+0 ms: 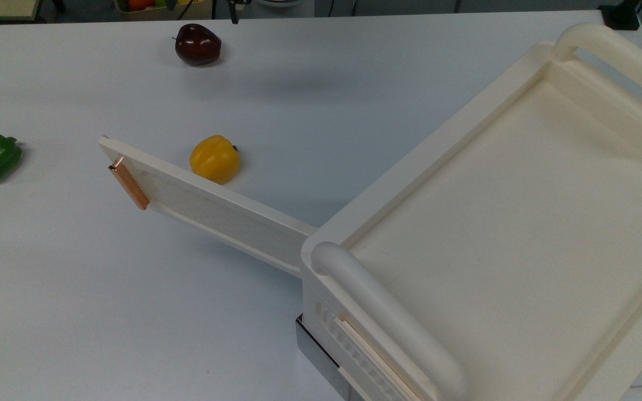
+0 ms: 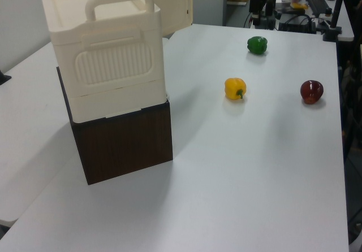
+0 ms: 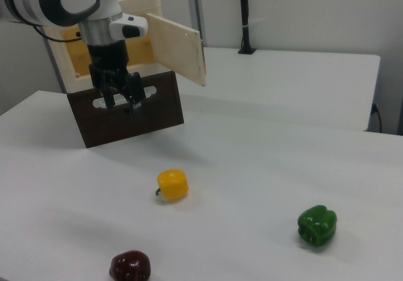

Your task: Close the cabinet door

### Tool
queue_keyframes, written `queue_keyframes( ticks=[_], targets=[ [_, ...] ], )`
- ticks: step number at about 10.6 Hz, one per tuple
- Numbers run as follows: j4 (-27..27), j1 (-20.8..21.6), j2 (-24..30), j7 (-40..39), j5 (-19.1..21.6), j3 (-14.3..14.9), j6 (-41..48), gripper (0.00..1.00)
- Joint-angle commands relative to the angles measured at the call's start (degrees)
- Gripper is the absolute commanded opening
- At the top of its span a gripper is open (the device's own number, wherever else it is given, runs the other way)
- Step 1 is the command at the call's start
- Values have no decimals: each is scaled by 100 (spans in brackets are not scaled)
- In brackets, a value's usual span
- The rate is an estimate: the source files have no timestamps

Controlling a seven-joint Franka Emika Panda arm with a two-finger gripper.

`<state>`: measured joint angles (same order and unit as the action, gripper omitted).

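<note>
Cream cabinet (image 2: 107,65) on a dark wooden base (image 2: 124,144), standing on the white table (image 1: 131,312); tray-like top (image 1: 521,223) bare, interior not discernible. Cabinet door (image 1: 209,209) swung wide open, reaching out over the table, copper handle (image 1: 128,184) at its free edge. In the right view, door (image 3: 179,48) up and to the right view's right of the jaws (image 3: 119,98), apart from them. Jaws hanging downward in front of the dark base, fingers fully spread, pinching nothing. Yellow pepper (image 3: 172,185) on the table below the jaws and a little toward the right view's right, well apart; in the top view, lying just behind the open door (image 1: 215,159). Dark red apple (image 3: 130,266) farther below the jaws, near the right view's bottom edge. Green pepper (image 3: 317,227) far off toward the right view's right. Nothing touching the door or the handle.
</note>
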<state>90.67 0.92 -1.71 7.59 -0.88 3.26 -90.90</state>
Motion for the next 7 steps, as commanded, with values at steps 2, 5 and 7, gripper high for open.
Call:
queue_keyframes(
  ticks=[2, 5, 7],
  targets=[
    [-23, 57, 12, -299, 88, 34, 116, 99],
    [-23, 31, 12, -337, 114, 25, 116, 26],
    [-40, 5, 4, -267, 272, 34, 29, 0]
  ],
)
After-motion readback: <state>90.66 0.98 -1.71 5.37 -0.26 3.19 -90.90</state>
